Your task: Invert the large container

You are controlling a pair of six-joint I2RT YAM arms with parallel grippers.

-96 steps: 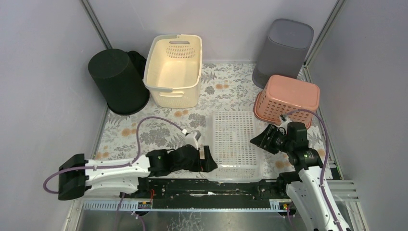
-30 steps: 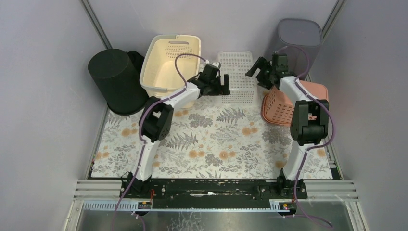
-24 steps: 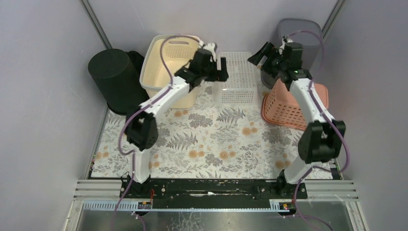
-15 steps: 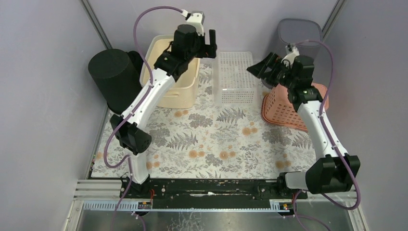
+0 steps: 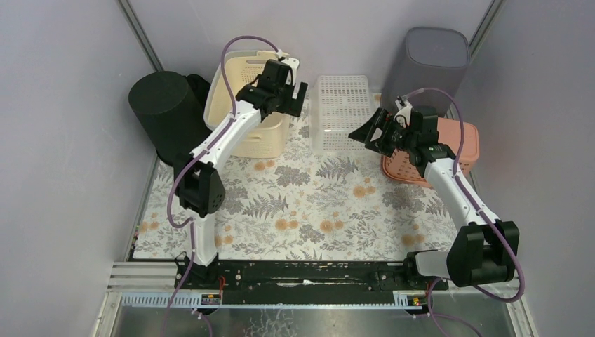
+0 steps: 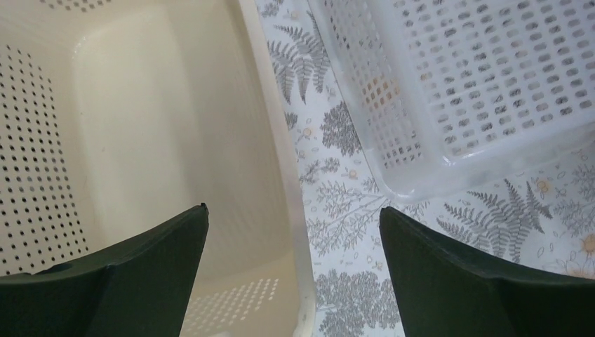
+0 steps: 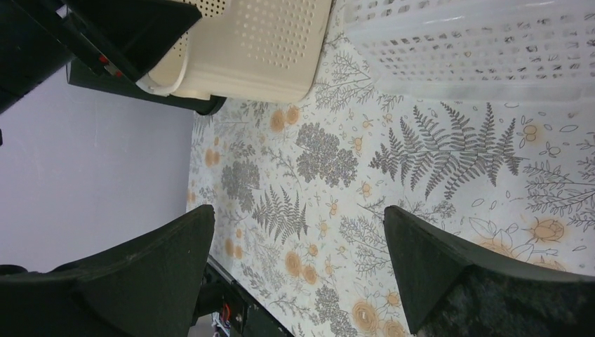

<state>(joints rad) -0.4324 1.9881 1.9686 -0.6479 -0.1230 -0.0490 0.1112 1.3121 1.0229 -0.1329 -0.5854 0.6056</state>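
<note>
White container [image 5: 342,105] inverted, one cream basket [image 5: 256,138], one pink basket [image 5: 457,140], two bins [image 5: 170,116], left hand [image 5: 297,97], right hand [image 5: 363,133] released

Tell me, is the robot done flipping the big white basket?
Looks done: the white basket sits bottom-up on the flowery mat, beside the cream basket. In hand: nothing; the left hand and right hand are both open and off it. Left: probably just pulling the arms back.
</note>
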